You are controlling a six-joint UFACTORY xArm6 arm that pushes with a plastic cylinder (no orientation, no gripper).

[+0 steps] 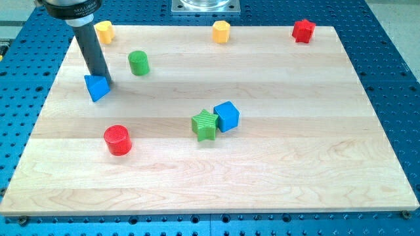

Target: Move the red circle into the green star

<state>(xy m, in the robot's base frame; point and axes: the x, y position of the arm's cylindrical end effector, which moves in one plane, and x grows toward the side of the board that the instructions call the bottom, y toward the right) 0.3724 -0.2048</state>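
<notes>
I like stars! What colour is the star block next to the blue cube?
Green. The star sits mid-board in the camera view, touching the blue cube on its left.

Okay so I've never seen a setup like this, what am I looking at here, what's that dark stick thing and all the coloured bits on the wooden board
This is one camera looking down at a wooden board on a blue perforated table. The dark stick is a robot arm's rod; it holds nothing and only pushes blocks. My tip sits against the blue triangular block at the view's left. Below it lies the red circle. Near the middle, the green star touches a blue cube. A green cylinder stands upper left. Along the top edge: a yellow block, a yellow hexagon and a red star.
</notes>
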